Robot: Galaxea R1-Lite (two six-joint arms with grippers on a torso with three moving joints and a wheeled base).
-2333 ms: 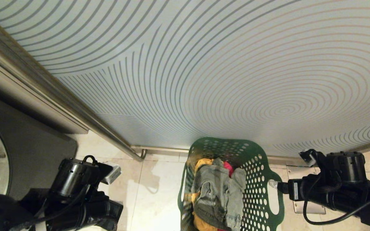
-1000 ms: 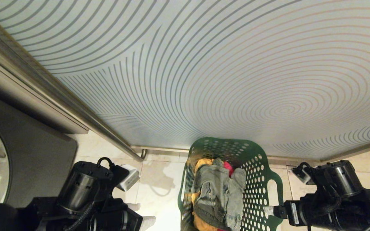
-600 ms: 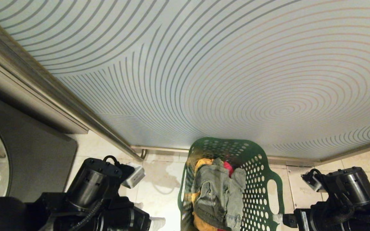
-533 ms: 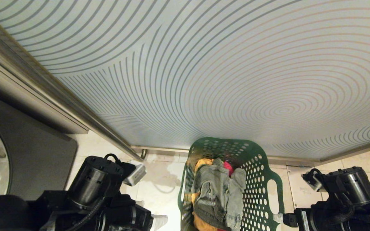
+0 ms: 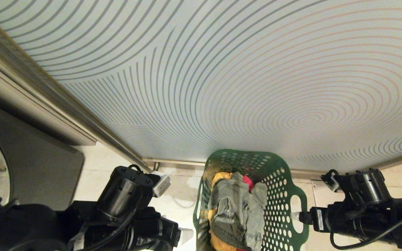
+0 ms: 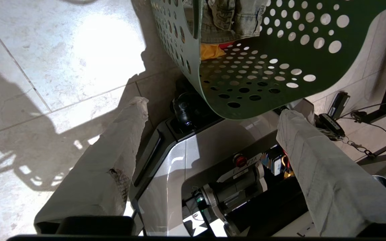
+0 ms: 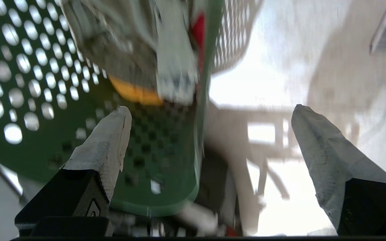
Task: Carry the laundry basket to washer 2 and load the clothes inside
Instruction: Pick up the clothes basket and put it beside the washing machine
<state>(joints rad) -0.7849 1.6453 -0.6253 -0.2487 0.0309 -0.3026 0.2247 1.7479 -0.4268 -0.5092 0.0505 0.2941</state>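
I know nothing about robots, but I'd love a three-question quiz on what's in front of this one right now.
1. True or false: the laundry basket is empty.
2. Which garment lies on top of the clothes? A) grey denim B) white towel C) black sock
3. Fill in: both the left end effector and the right end effector stand ____, holding nothing.

Key: 1 false, it holds clothes. 2 A; yellow and red cloth show beneath it. 3 open, one on either side of the basket.

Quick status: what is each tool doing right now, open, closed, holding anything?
Left tool: open, holding nothing, beside the laundry basket.
Right tool: open, straddling the basket's rim, not gripping.
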